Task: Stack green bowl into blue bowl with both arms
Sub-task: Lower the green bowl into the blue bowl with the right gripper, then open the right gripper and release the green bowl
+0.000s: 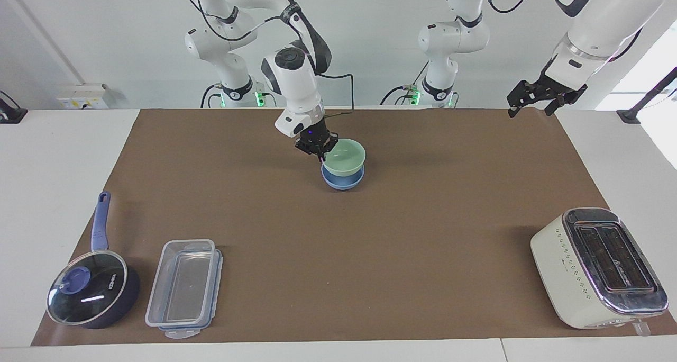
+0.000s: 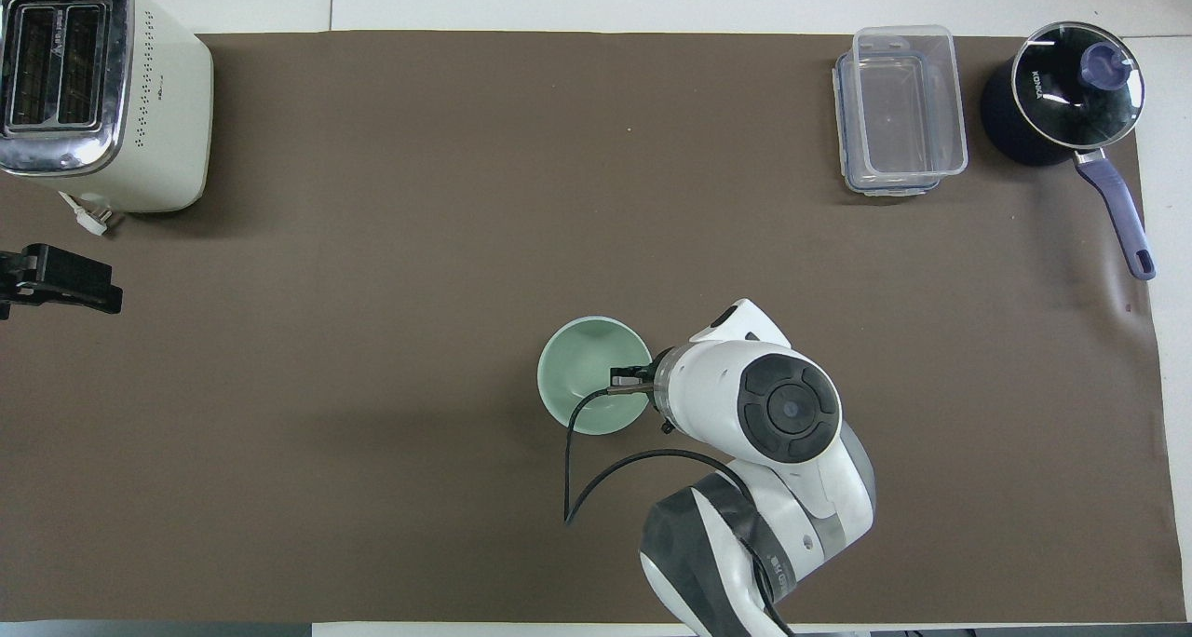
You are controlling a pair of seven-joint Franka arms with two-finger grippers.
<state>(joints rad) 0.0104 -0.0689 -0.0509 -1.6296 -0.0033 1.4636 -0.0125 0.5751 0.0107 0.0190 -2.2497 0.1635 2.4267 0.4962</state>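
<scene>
Green bowl — gripped at rim by right pincer, just above blue bowl, mid-surface. Left pincer waited aloft, open and empty. Advised — lower into blue bowl, release gently, lift straight up.

The small pale mint-green bowl hangs just over the small periwinkle-blue bowl, at the right gripper fingertips; the left gripper hangs over the mat's left-arm end, well apart from both bowls.
</scene>
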